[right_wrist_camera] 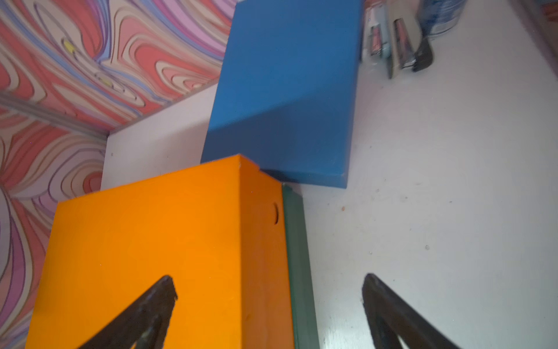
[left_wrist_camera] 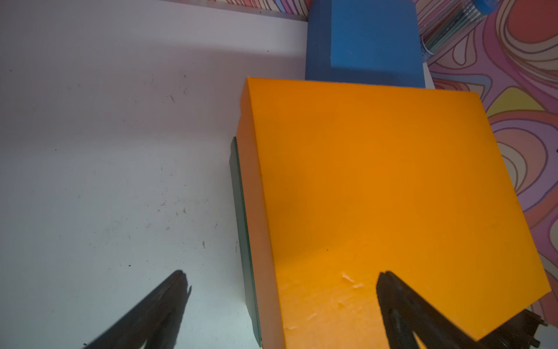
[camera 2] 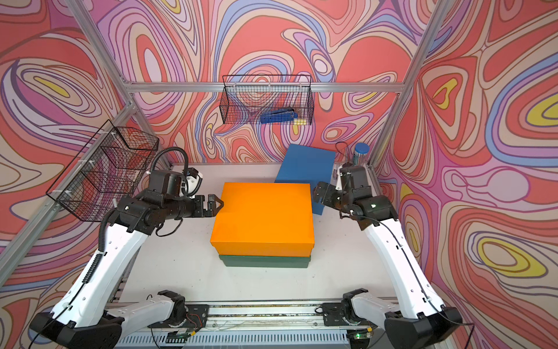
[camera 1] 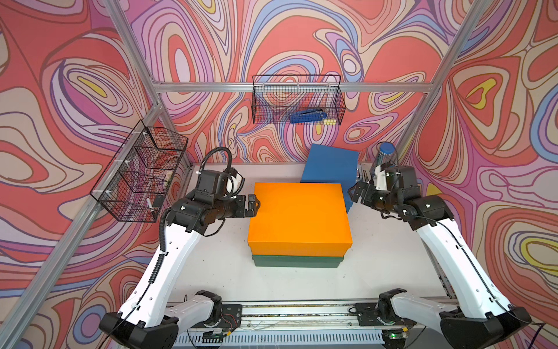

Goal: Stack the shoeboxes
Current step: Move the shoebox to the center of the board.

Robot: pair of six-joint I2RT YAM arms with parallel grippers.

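Note:
An orange shoebox [camera 1: 299, 217] [camera 2: 264, 217] lies on a dark green shoebox [camera 1: 297, 261] [camera 2: 264, 261] mid-table, roughly squared up. Behind them at the back right, a blue shoebox [camera 1: 330, 164] [camera 2: 306, 164] stands tilted. My left gripper [camera 1: 254, 205] [left_wrist_camera: 282, 276] is open at the orange box's far left edge, with one finger over the lid [left_wrist_camera: 377, 181] and one over the table. My right gripper [camera 1: 356, 193] [right_wrist_camera: 268, 278] is open at the far right edge, also straddling the lid [right_wrist_camera: 151, 241] and the table. A strip of the green box [right_wrist_camera: 297, 256] shows beneath. Neither gripper holds anything.
A black wire basket [camera 1: 297, 99] hangs on the back wall with a blue tool [camera 1: 308, 116] in it. Another basket [camera 1: 139, 172] hangs on the left wall. A clear jar with a blue lid [camera 1: 386, 154] and small items [right_wrist_camera: 392, 45] stand beside the blue box.

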